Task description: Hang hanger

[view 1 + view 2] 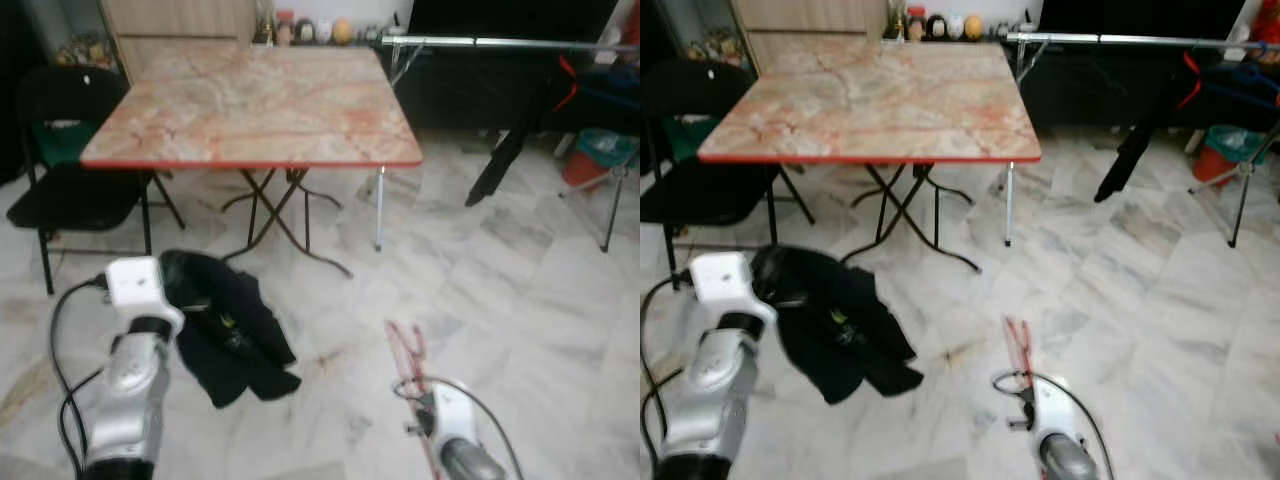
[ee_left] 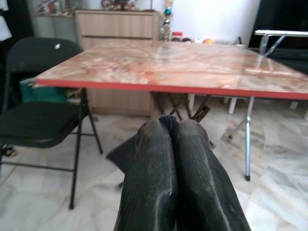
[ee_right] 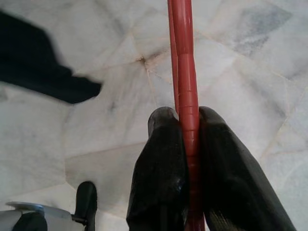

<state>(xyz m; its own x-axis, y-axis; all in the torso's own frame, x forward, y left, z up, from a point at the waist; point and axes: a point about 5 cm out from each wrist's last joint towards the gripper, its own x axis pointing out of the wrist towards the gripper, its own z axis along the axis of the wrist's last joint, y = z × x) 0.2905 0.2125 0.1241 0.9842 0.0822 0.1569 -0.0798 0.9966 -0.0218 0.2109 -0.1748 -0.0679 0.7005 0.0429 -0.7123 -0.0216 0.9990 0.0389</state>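
A red hanger point(image 3: 185, 57) is clamped between my right gripper's point(image 3: 186, 114) fingers, low at the front right; its thin red frame point(image 1: 405, 350) sticks out forward above the marble floor. My left gripper point(image 2: 166, 126) is shut, with a black garment point(image 1: 235, 335) hanging from it; a dark fold of that garment point(image 2: 126, 153) shows beneath the fingers. The left arm point(image 1: 130, 380) stands at the front left. A metal clothes rail point(image 1: 500, 42) runs across the back right. On it hangs another black garment point(image 1: 510, 150) from a red hanger point(image 1: 567, 85).
A folding table with a marbled pink top point(image 1: 260, 100) stands straight ahead, its legs point(image 1: 290, 215) reaching the floor. A black folding chair point(image 1: 60, 150) is at its left. A green-lined red bin point(image 1: 600, 155) sits under the rail's far end. Open marble floor point(image 1: 500, 300) lies to the right.
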